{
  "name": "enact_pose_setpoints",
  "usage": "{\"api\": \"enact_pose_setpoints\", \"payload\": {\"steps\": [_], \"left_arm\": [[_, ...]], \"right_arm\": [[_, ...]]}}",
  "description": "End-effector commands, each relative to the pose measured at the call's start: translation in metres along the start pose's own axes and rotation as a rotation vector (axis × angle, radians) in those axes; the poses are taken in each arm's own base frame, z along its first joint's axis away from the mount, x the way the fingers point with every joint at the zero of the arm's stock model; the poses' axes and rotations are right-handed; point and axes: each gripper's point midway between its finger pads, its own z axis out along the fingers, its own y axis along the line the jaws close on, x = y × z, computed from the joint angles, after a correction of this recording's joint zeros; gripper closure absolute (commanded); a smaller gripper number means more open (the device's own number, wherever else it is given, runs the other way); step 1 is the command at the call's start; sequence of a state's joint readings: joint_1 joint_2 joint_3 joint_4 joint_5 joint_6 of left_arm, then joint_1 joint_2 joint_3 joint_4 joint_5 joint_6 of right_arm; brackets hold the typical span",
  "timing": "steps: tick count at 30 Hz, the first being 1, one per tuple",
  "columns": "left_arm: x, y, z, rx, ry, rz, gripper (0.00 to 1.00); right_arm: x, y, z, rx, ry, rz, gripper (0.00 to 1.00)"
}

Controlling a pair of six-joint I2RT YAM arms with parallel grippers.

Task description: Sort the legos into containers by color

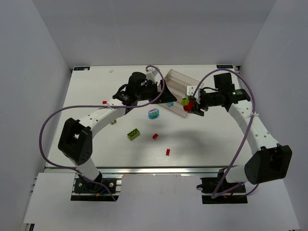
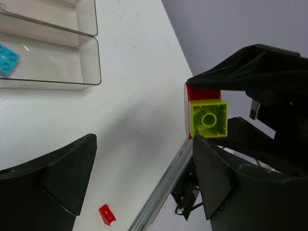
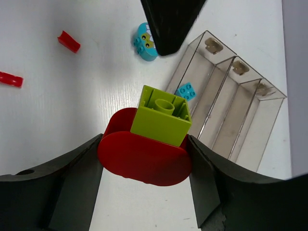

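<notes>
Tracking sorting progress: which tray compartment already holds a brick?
The outermost compartment, nearest the blue face-printed brick; it alone holds a small cyan brick.

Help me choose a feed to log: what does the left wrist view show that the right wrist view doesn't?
Left wrist only: the table's metal edge rail, and the left tool open and empty. Right wrist only: the cyan face brick and all three compartments of the clear tray. Both: that tray, the cyan brick in it, and the right tool gripping the lime-on-red stack.
</notes>
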State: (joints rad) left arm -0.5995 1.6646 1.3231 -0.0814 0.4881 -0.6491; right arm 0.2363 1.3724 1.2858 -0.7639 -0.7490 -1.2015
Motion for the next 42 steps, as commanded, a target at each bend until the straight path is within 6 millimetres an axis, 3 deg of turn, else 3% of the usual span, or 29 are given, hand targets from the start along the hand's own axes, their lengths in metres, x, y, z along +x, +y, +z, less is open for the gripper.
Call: {"api": "enact_pose_setpoints", "payload": {"steps": [1, 10, 21, 28, 42], "left_arm": [[-0.003, -0.028, -0.001, 0.103, 0.011, -0.021, 0.09], [-0.001, -0.034, -0.003, 0.134, 0.031, -0.013, 0.09], [0.022, -0.024, 0.000, 0.126, 0.131, -0.028, 0.19], [0.028, -0.020, 0.007, 0.142, 0.168, -0.041, 0.27], [0.032, -0.020, 0.017, 0.150, 0.197, -0.051, 0.35]], "right_arm": [[0.006, -0.009, 0.005, 0.055, 0.068, -0.099, 1.00], [0.005, 0.004, 0.031, 0.008, 0.154, -0.184, 1.00], [-0.003, 0.003, 0.040, -0.007, 0.155, -0.228, 1.00], [-0.012, 0.007, 0.044, -0.021, 0.126, -0.238, 1.00], [-0.014, 0.007, 0.048, -0.022, 0.109, -0.216, 1.00]]}}
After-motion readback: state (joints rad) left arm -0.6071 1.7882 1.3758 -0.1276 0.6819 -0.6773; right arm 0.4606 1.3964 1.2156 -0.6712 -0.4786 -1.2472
